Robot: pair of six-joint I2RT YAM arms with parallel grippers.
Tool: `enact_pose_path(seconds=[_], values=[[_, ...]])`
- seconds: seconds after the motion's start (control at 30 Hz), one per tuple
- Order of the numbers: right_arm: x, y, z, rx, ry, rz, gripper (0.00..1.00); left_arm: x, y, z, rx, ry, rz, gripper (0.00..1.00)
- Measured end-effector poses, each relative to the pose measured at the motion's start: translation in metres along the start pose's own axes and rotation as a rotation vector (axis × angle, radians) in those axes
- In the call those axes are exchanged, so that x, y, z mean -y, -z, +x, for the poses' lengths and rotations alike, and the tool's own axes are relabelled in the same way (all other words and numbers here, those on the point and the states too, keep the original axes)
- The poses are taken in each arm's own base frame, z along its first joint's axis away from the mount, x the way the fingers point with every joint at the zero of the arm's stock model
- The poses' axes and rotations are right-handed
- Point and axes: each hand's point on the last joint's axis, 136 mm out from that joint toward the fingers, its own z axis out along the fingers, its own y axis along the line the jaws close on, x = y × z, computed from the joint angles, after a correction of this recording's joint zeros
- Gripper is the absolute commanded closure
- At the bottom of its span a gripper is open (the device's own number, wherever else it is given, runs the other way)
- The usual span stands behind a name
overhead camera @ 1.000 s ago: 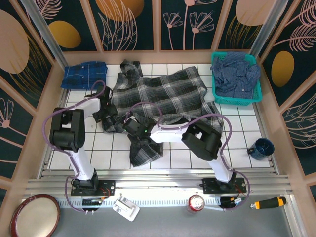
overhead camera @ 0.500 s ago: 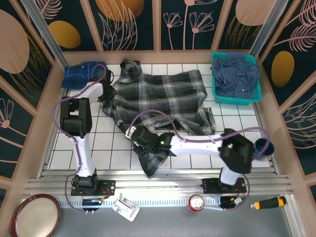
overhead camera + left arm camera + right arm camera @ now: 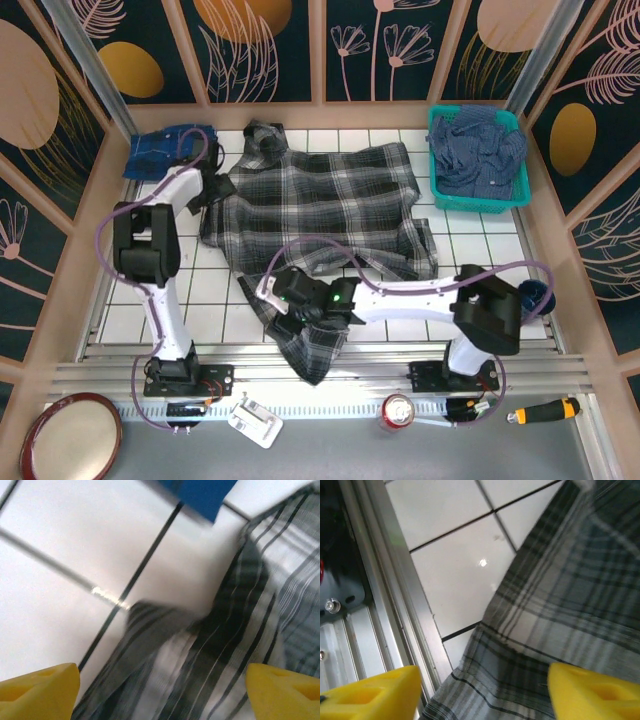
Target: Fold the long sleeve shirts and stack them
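Observation:
The grey-black-white plaid shirt (image 3: 330,195) lies spread across the middle of the table, one sleeve (image 3: 305,345) stretched toward the front edge. My left gripper (image 3: 207,193) sits at its left edge, open; yellow fingertips (image 3: 40,692) stand wide over the plaid cloth (image 3: 200,670). My right gripper (image 3: 300,300) hovers open over the sleeve (image 3: 555,605), near the front rail (image 3: 375,595). The bright blue plaid shirt (image 3: 165,150) lies folded at the back left, its corner (image 3: 200,492) at the top of the left wrist view. The dull navy shirt (image 3: 478,145) is bunched in the basket.
A teal basket (image 3: 480,203) stands at the back right. A dark blue mug (image 3: 527,300) sits by the right edge. Off the table in front lie a soda can (image 3: 399,410), a screwdriver (image 3: 545,410), a white object (image 3: 255,421) and a red-rimmed plate (image 3: 70,437).
Both grippers have opened wider, letting go of the plaid cloth. The left arm swung to the back left edge of the shirt. The sleeve now reaches further toward the front edge.

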Motion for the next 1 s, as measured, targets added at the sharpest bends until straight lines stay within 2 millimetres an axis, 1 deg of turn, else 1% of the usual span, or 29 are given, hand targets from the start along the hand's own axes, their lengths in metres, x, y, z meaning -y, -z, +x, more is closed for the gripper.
enact_pose_path(seconds=[0.03,0.1,0.13,0.17,0.2,0.23,0.27,0.3,0.37,0.43,0.47,0.5,0.53,0.57,0.6,0.67,0.7,0.73,0.77,0.83,0.9,0.93,0.97,1.0], values=[[0.009,0.012,-0.008,0.036,-0.051,0.024,0.17,-0.009,0.012,0.006,0.01,0.0,-0.001,0.06],[0.039,0.045,-0.019,0.124,-0.197,0.097,0.17,-0.025,0.038,0.019,0.031,0.007,0.008,0.05],[0.06,0.062,-0.021,0.171,-0.29,0.14,0.17,-0.033,0.052,0.026,0.045,0.015,0.019,0.05],[0.086,0.082,-0.018,0.22,-0.404,0.2,0.17,-0.04,0.065,0.032,0.063,0.026,0.04,0.06],[0.107,0.097,-0.011,0.255,-0.493,0.254,0.17,-0.044,0.074,0.038,0.077,0.035,0.061,0.07],[0.129,0.11,0.002,0.281,-0.587,0.314,0.17,-0.049,0.083,0.048,0.087,0.047,0.092,0.07],[0.142,0.118,0.018,0.285,-0.662,0.362,0.17,-0.053,0.088,0.058,0.089,0.056,0.118,0.08],[0.149,0.12,0.034,0.27,-0.712,0.395,0.16,-0.056,0.09,0.071,0.08,0.061,0.138,0.09],[0.159,0.116,0.072,0.192,-0.809,0.456,0.16,-0.057,0.086,0.103,0.038,0.051,0.169,0.1],[0.167,0.111,0.102,0.114,-0.87,0.506,0.18,-0.053,0.076,0.136,-0.026,0.023,0.185,0.13],[0.169,0.11,0.112,0.088,-0.891,0.523,0.2,-0.05,0.07,0.152,-0.062,0.008,0.196,0.15],[0.169,0.108,0.117,0.073,-0.898,0.523,0.19,-0.047,0.065,0.166,-0.094,-0.005,0.204,0.17],[0.165,0.106,0.116,0.066,-0.89,0.503,0.18,-0.046,0.06,0.178,-0.125,-0.013,0.209,0.19],[0.155,0.102,0.11,0.068,-0.855,0.469,0.18,-0.047,0.055,0.186,-0.144,-0.014,0.211,0.22],[0.143,0.096,0.101,0.076,-0.808,0.42,0.17,-0.048,0.053,0.19,-0.155,-0.009,0.212,0.26],[0.098,0.082,0.078,0.088,-0.659,0.261,0.16,-0.048,0.049,0.194,-0.164,0.001,0.212,0.41],[0.078,0.077,0.072,0.086,-0.605,0.191,0.17,-0.047,0.049,0.193,-0.161,0.006,0.216,0.47],[0.057,0.07,0.068,0.071,-0.551,0.118,0.18,-0.044,0.049,0.191,-0.155,0.009,0.228,0.56],[0.04,0.062,0.068,0.039,-0.503,0.065,0.2,-0.042,0.049,0.189,-0.146,0.01,0.238,0.67],[0.021,0.043,0.079,-0.049,-0.442,0.032,0.21,-0.039,0.049,0.186,-0.137,0.014,0.25,0.77],[0.01,0.024,0.097,-0.151,-0.391,0.036,0.26,-0.037,0.05,0.185,-0.132,0.013,0.255,0.86],[0.005,0.014,0.108,-0.201,-0.359,0.04,0.32,-0.037,0.05,0.184,-0.129,0.014,0.258,0.89],[0.003,0.008,0.117,-0.238,-0.338,0.046,0.42,-0.037,0.051,0.184,-0.125,0.013,0.259,0.92],[0.003,0.005,0.124,-0.265,-0.327,0.054,0.54,-0.037,0.052,0.183,-0.121,0.014,0.261,0.96]])
